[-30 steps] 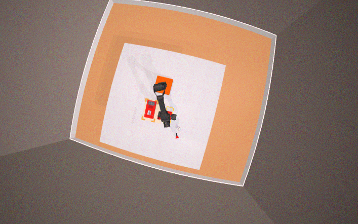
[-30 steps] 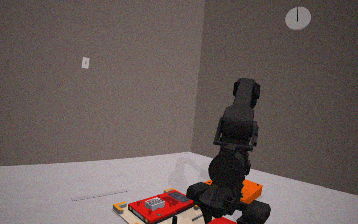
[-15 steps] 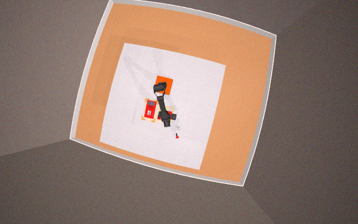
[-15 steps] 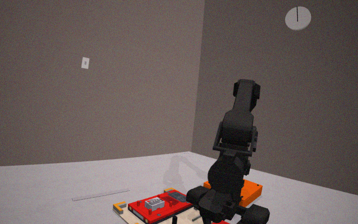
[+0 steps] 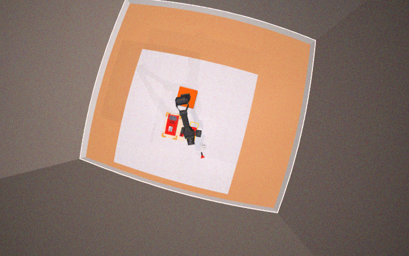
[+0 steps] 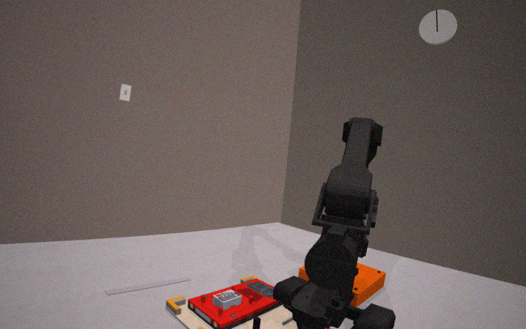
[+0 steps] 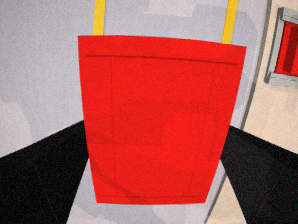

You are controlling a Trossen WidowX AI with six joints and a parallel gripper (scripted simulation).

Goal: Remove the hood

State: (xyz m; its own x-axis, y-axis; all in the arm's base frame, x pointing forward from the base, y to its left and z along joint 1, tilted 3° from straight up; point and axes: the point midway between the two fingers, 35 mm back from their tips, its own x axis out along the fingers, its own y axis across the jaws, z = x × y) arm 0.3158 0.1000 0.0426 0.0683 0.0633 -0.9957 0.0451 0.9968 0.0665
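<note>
My gripper (image 7: 154,128) is shut on the red hood (image 7: 162,100), with one black finger on each side of it. In the top view the hood (image 5: 194,128) shows only partly beneath the arm. The yellow outline of the marked area (image 5: 194,122) (image 7: 99,17) runs under the hood's far edge; its rest is covered. Whether the hood touches the table cannot be told. The red toy car (image 5: 174,122) (image 6: 242,308) lies to the left with its hood off and a grey block (image 5: 170,128) (image 6: 227,300) in its open bay.
A beige board (image 7: 260,115) with orange corner brackets carries the car, close beside the hood. The orange base block (image 5: 193,95) (image 6: 369,281) stands behind. A small white round piece (image 5: 203,146) and a red-ended tool (image 5: 202,156) are in front. A clear strip (image 6: 148,286) lies left of the board.
</note>
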